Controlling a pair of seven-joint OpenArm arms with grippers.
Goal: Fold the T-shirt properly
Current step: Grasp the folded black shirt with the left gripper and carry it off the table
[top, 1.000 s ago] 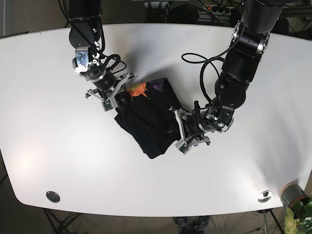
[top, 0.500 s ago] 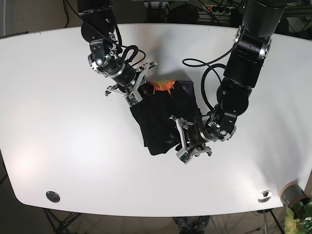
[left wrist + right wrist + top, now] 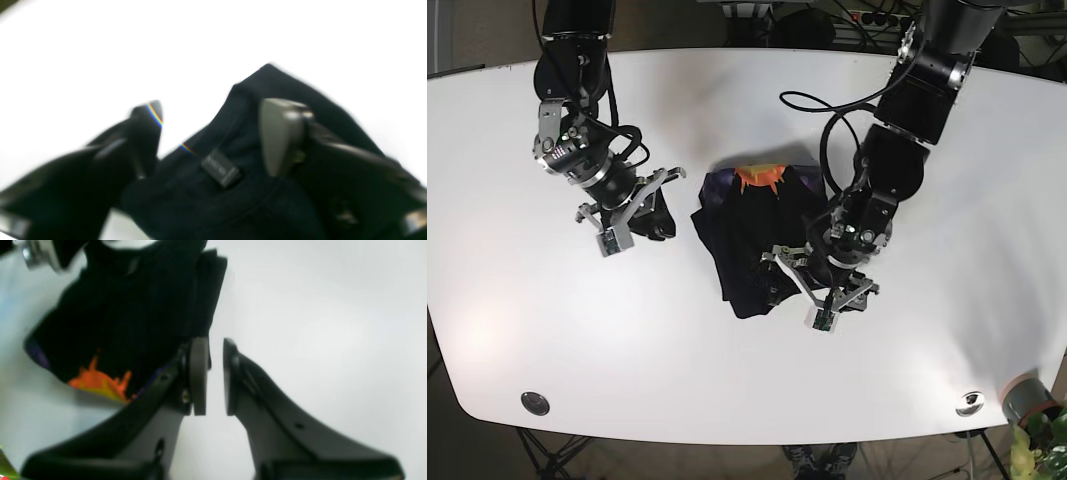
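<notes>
The black T-shirt (image 3: pixel 752 245) lies bunched in a rough fold at the middle of the white table (image 3: pixel 927 380), with an orange and purple print (image 3: pixel 759 178) at its far edge. My left gripper (image 3: pixel 819 292) is held above the shirt's near right corner. In the left wrist view the left gripper (image 3: pixel 213 133) is open, its jaws astride the collar fold and its small label (image 3: pixel 220 167). My right gripper (image 3: pixel 642 218) is apart from the shirt, on its left. In the right wrist view the right gripper (image 3: pixel 213 373) has its jaws almost together with nothing between them, and the shirt (image 3: pixel 133 303) lies beyond.
Two round metal fittings (image 3: pixel 535 403) (image 3: pixel 970 402) sit near the table's front edge. A potted plant (image 3: pixel 1032 405) stands off the front right corner. Cables loop from the left arm above the shirt's right side (image 3: pixel 827 110).
My right gripper let go of the shirt's far edge and moved left, away from it. The shirt stayed in the middle. My left gripper rose above its near right corner.
</notes>
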